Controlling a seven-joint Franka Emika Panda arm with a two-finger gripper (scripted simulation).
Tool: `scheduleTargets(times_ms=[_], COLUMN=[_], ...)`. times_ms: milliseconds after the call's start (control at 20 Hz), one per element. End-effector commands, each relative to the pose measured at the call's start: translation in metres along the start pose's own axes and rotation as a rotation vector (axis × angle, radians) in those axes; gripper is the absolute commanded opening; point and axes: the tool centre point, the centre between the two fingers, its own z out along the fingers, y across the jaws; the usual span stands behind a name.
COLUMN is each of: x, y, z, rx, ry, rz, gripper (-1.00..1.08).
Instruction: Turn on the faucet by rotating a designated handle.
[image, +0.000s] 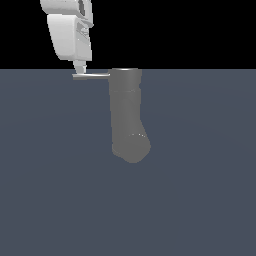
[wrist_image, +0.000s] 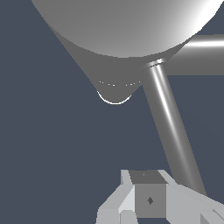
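The faucet (image: 127, 115) is a thick matte gray pipe standing in the middle of the exterior view, with a flat top rim and a rounded, bent lower end. The handle (image: 92, 76) is a thin light-gray rod sticking out from the top rim toward the exterior view's left. My white gripper (image: 80, 67) comes down from above, its narrow tip resting on the handle's outer end; the fingers look closed together. In the wrist view the faucet body (wrist_image: 122, 30) looms large, the handle (wrist_image: 168, 118) runs down beside my gripper (wrist_image: 148, 199), and nothing is held.
A flat dark blue-gray floor (image: 200, 200) surrounds the faucet. In the wrist view a gray part of the faucet's body runs off to the right near the handle's root. No other objects show.
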Motion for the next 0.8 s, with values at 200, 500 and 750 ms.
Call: scheduleTargets(times_ms=[200,500,750], x=[0.001,0.002,0.004], y=[0.022,0.039,0.043], z=[0.0,0.0,0.0], rx=[-0.008,-0.008,-0.002], ry=[0.002,0.002,0.004], rz=[-0.001,-0.001,-0.006], gripper=[-1.0,-1.0,-1.0])
